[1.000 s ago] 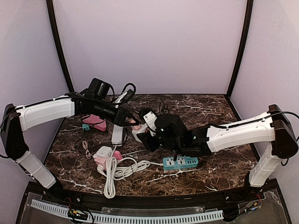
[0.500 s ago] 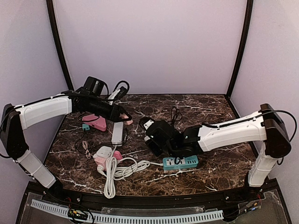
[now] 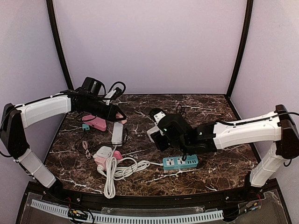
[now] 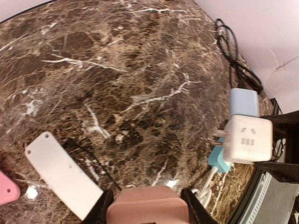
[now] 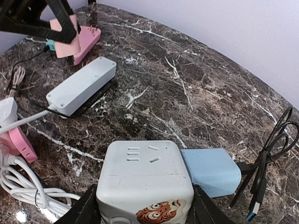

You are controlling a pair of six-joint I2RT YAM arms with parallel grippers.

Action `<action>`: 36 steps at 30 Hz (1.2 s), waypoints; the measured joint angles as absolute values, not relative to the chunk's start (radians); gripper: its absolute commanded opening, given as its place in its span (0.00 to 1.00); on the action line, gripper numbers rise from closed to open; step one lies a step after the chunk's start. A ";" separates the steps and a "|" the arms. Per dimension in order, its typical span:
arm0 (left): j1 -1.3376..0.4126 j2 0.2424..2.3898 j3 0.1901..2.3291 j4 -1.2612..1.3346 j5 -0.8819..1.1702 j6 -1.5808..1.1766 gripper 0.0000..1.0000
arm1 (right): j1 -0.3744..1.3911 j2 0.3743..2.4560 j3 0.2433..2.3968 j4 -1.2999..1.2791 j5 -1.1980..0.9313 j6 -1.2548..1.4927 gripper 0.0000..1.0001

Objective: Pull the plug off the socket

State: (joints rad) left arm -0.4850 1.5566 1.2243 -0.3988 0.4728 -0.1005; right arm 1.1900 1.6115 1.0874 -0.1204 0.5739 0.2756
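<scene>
My left gripper is shut on a dusty-pink plug, held above the table at the back left; the top view shows this gripper too. My right gripper is shut on a white cube socket with a tiger sticker. A light blue plug sits in the cube's right side. From the left wrist, the cube shows two metal prongs pointing toward me. A wide gap of table separates the pink plug from the cube.
A white power strip lies under the left gripper, with a pink socket block behind it. A teal power strip lies near the right arm. A white-and-pink socket with its coiled white cord is at the front left. Black cables trail at the back.
A second ago both grippers met at the table's middle. The left has since drawn back leftward with the pink plug, and the right has shifted right with the cube.
</scene>
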 measured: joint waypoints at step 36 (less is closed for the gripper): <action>-0.300 1.814 1.324 -0.602 0.193 -0.098 0.51 | 1.158 1.492 0.973 0.006 0.553 0.320 0.00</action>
State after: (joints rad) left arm -0.2996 1.8141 1.3235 -0.6022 0.1932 -0.0978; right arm 1.1580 1.4921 0.9730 0.0059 0.5529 0.3202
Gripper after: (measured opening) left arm 0.443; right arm 0.562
